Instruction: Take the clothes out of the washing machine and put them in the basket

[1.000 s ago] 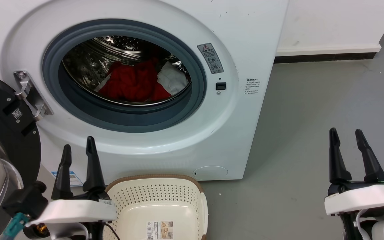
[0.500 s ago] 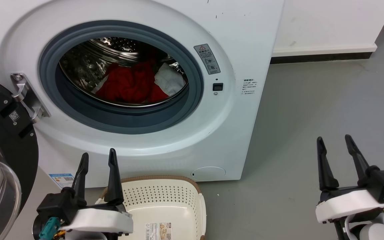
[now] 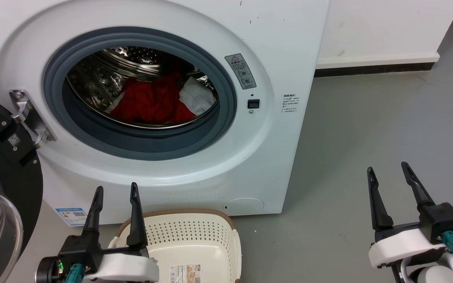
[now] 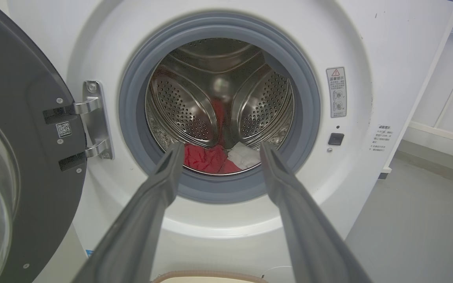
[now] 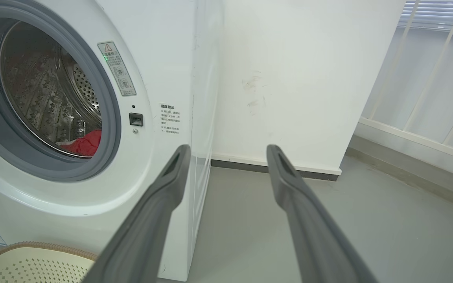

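The white washing machine [image 3: 273, 35] stands with its round door [image 3: 2, 177] swung open to the left. Red clothes [image 3: 148, 103] and a white cloth piece [image 3: 197, 96] lie low in the steel drum, also seen as clothes [image 4: 207, 159] in the left wrist view and clothes [image 5: 85, 143] in the right wrist view. The cream basket [image 3: 195, 236] sits on the floor below the opening. My left gripper [image 3: 116, 190] is open, low beside the basket's left edge. My right gripper [image 3: 387, 170] is open over the bare floor, right of the machine.
Grey floor [image 3: 368, 129] stretches right of the machine to a white wall [image 3: 383, 27] with a dark skirting strip. The open door and its metal hinge [image 3: 28, 118] crowd the left side. A railing [image 5: 427, 98] runs along the far right in the right wrist view.
The head camera has shifted slightly, moving the scene left. Both arms have drawn lower in the head view and rolled at the wrist. Both grippers stay open; the clothes have not moved.
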Robot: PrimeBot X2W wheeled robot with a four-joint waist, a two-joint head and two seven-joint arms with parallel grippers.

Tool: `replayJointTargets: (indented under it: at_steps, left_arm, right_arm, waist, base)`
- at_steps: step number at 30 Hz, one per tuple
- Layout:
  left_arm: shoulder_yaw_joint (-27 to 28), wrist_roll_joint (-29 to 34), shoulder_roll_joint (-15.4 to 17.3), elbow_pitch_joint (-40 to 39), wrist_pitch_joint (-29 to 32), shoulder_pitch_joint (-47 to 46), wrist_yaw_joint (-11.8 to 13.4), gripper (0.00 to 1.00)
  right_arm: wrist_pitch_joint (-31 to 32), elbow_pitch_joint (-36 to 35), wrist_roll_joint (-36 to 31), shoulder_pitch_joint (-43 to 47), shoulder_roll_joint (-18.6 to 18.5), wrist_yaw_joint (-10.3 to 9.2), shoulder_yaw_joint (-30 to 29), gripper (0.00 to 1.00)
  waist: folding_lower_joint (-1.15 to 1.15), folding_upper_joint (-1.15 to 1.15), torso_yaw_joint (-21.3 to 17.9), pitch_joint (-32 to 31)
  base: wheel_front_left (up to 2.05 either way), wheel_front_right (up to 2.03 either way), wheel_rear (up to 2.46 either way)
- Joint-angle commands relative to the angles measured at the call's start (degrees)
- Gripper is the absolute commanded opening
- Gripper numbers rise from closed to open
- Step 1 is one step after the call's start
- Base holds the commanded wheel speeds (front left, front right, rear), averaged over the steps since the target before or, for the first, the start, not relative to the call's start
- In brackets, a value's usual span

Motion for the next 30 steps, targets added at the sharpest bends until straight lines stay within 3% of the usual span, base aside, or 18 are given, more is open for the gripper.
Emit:
replayJointTargets:
  at_steps: [1, 5, 19, 30]
  left_arm:
    - [-0.2, 1.6, 0.3, 0.0, -0.6, 0.6, 0.3, 1.0]
    - [-0.7, 3.4, 0.4, 0.0, -1.1, 0.8, 0.8, 1.0]
    - [1.7, 4.9, -1.1, -0.7, -2.5, 1.2, -4.2, 1.0]
    - [2.4, 6.5, -1.5, 1.0, -2.8, 1.8, -6.0, 1.0]
  right_arm:
    - [-0.6, -0.1, -1.6, 0.4, 0.0, -0.03, 0.2, 1.0]
    - [-1.0, -0.2, -3.4, 0.3, 0.0, -0.03, 0.3, 1.0]
    - [-2.5, 0.2, -4.5, 0.5, 0.0, -0.04, 0.2, 1.0]
    - [-2.8, 1.1, -4.3, 0.5, 0.1, -0.04, -0.1, 1.0]
  waist:
    - [0.0, 0.0, 0.0, 0.0]
    - [0.0, 0.0, -0.2, 0.1]
    - [0.0, 0.0, -0.7, 0.4]
    - [0.0, 0.0, -0.6, 0.4]
  base:
    - [0.0, 0.0, 0.0]
    - [0.0, 0.0, 0.0]
    - [0.0, 0.0, 0.0]
    - [0.0, 0.0, 0.0]
